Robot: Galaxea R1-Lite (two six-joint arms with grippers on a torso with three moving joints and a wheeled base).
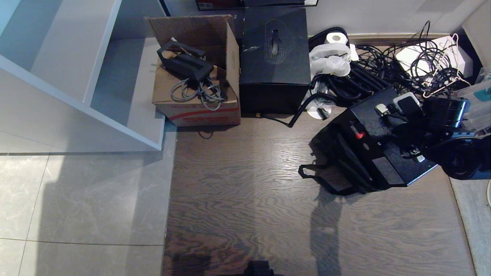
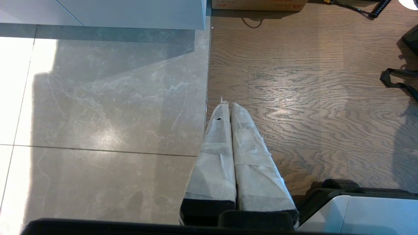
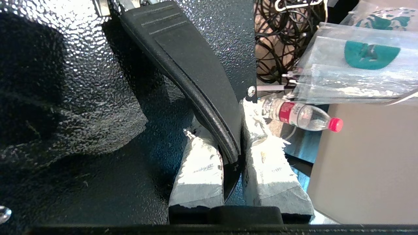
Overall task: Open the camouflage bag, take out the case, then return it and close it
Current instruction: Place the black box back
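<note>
The case (image 1: 379,153) is speckled black with a small red latch (image 1: 360,135). It hangs tilted at the right of the head view, over the camouflage bag (image 1: 337,161). Only the bag's black side and its strap (image 1: 310,174) show on the wooden floor. My right gripper (image 3: 225,130) is shut on the case's black handle (image 3: 189,65), one taped finger on each side of it; in the head view the right gripper (image 1: 404,130) reaches in from the right. My left gripper (image 2: 227,105) hangs parked over the floor, shut and holding nothing.
A taller black cube box (image 1: 274,57) and an open cardboard box (image 1: 195,76) stand against the far wall. Tangled black cables (image 1: 383,69) lie behind the case. White shelving (image 1: 76,69) fills the left. A water bottle (image 3: 303,116) and a clear plastic bin (image 3: 359,65) lie beside the case.
</note>
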